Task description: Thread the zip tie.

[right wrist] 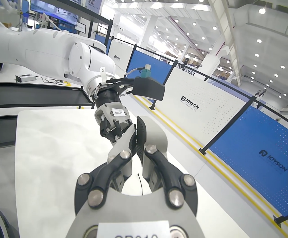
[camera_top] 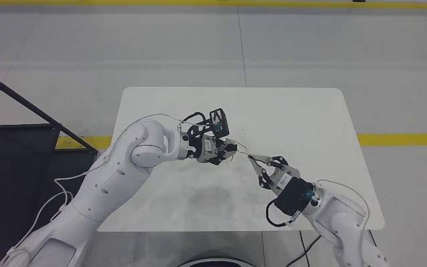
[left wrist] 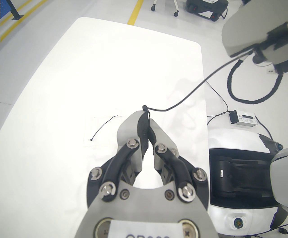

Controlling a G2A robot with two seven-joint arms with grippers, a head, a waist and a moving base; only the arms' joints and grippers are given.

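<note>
Black zip tie | clamped by left gripper, right gripper | white labels

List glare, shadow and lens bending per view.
Left wrist view: the table glares near white, so the zip tie at the left gripper reads as a dark line; table edges bow. Right wrist view: ceiling lamps flare, the fence curves. Top view: even light, little glare.

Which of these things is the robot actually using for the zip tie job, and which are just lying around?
In use: the held zip tie, its head pinched in the left end effector, its strap running to the right end effector.

Lying about: a second zip tie loose on the table; a small grey box off the table.
</note>
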